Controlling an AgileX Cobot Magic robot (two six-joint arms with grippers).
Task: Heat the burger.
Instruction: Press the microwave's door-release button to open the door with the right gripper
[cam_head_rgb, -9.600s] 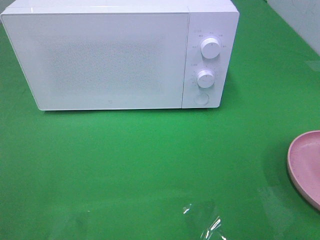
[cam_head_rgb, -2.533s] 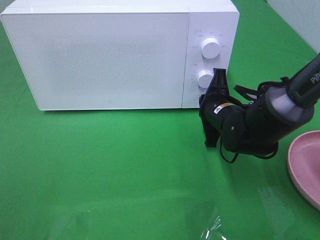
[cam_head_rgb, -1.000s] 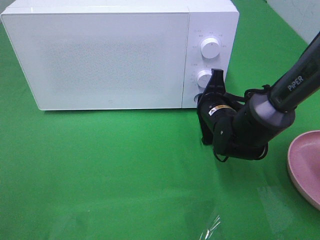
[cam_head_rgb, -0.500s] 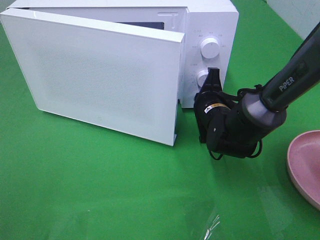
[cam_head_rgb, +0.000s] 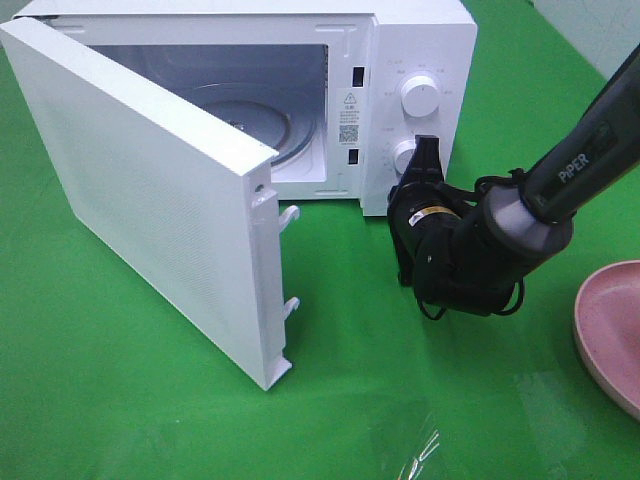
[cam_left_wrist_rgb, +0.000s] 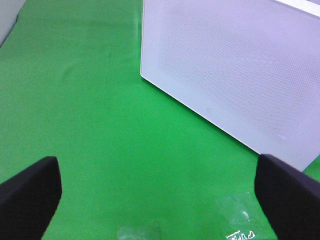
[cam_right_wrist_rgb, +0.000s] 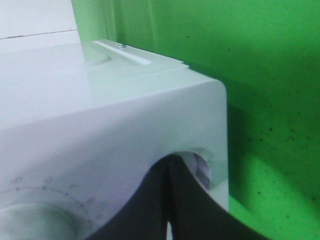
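The burger is out of view in every frame. The white microwave (cam_head_rgb: 420, 60) stands at the back, its door (cam_head_rgb: 150, 190) swung wide open toward the front left. Its cavity with a glass turntable (cam_head_rgb: 250, 125) is bare. My right gripper (cam_head_rgb: 402, 192) is shut with nothing in it, its tips against the round button (cam_right_wrist_rgb: 200, 169) at the bottom of the control panel, below the two knobs (cam_head_rgb: 419, 95). My left gripper (cam_left_wrist_rgb: 160, 200) is open and holds nothing. It hovers over the green cloth, facing the door's outer face (cam_left_wrist_rgb: 235, 70), and does not show in the exterior view.
A flat pink plate (cam_head_rgb: 612, 330) lies at the right edge of the green table (cam_head_rgb: 130, 400). A scrap of clear plastic (cam_head_rgb: 425, 455) lies near the front edge. The open door juts out over the left half of the table.
The microwave door was partly open a second ago. It has swung out to the left and now stands wide open, showing the cavity. My right gripper has stayed at the button.
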